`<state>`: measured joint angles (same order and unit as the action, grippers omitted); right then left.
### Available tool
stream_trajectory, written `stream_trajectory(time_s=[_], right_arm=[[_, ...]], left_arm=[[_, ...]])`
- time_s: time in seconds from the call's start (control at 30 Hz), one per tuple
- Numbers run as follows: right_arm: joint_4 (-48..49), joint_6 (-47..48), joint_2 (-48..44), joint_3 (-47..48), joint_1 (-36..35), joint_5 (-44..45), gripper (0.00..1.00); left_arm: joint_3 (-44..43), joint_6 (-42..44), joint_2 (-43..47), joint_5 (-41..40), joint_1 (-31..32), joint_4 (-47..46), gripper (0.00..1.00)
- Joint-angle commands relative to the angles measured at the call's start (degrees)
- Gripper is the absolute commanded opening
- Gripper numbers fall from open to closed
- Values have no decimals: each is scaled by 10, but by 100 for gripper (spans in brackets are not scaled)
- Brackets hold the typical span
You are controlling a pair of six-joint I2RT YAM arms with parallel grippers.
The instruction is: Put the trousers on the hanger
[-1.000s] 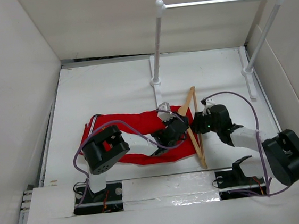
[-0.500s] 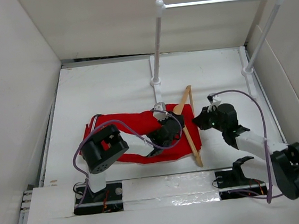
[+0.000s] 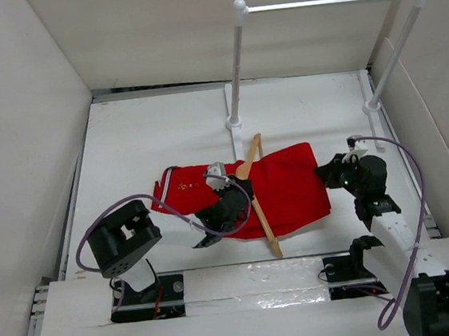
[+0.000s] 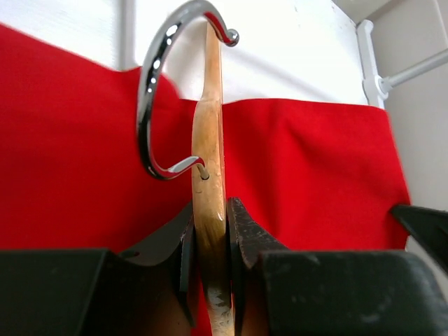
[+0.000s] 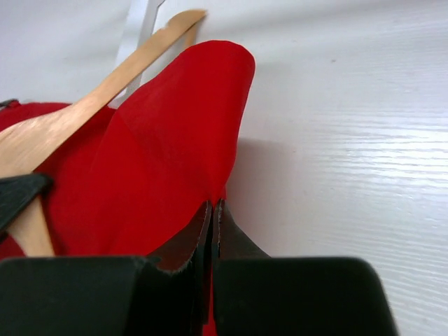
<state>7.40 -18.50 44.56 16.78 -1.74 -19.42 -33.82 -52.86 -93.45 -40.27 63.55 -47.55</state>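
Note:
The red trousers lie spread across the table and pass through the tan wooden hanger, which runs slantwise over them. My left gripper is shut on the hanger's wooden top just below the metal hook, with red cloth behind it. My right gripper is shut on the right end of the trousers, low over the table. In the right wrist view, the hanger's arm lies over the cloth to the left of the right gripper.
The white-and-silver clothes rail stands at the back, its left post's foot just beyond the hanger's far tip and its right post's foot beyond the right gripper. White walls enclose the table on three sides.
My right gripper has pulled the trousers' end to the right, drawing the cloth out through the hanger. My left gripper and the hanger have shifted left.

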Motion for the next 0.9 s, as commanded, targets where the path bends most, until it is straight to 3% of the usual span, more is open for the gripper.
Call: stream_trajectory(time_s=[0.0, 0.2, 0.67, 0.87], right_arm=[[34, -3, -18, 0, 55, 9, 0], [62, -23, 0, 0, 103, -4, 0], [86, -22, 37, -12, 108, 5, 0], [97, -29, 50, -23, 108, 6, 0]], left_arm=[[45, 53, 42, -40, -3, 103, 0], [55, 85, 115, -60, 3, 199, 0], [-10, 216, 155, -82, 8, 209, 0], [-30, 211, 147, -81, 23, 217, 0]])
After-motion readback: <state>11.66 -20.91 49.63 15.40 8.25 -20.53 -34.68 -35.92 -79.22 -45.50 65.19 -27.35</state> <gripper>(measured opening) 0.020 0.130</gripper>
